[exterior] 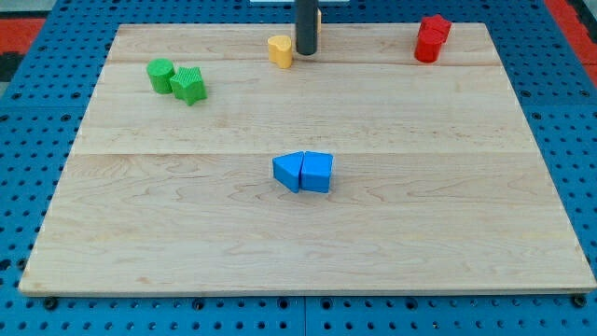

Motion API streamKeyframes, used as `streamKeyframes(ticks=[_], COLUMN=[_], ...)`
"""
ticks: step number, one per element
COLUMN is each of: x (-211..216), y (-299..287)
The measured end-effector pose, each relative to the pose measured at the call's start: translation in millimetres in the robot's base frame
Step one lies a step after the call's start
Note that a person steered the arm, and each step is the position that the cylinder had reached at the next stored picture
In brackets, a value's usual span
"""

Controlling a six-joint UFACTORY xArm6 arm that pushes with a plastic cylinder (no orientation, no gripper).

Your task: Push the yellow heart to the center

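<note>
My tip (305,52) has no fingers and is just beside the yellow heart (280,50); swing behind it, then push down-view to centre.

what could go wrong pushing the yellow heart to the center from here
1. My tip sits at the view's right of the yellow heart, so a push from here would likely send it left, not down toward the center.
2. The heart lies near the board's top edge; a stray nudge upward could slide it off.
3. Two blue blocks already sit near the center, so the arriving heart may bump and scatter them.
</note>
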State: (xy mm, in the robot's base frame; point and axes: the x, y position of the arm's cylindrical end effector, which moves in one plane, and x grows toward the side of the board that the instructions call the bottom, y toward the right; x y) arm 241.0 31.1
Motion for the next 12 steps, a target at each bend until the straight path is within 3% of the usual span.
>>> streamKeyframes(ticks=[1,2,4,7,8,9,10,12], x=[-44.3,-48.8,-3.2,13.5,1.8,-12.6,-49.3,-48.9], y=[52.8,49.4,-67.5,-39.3,-36.3,-117.0,-137.9,-87.9])
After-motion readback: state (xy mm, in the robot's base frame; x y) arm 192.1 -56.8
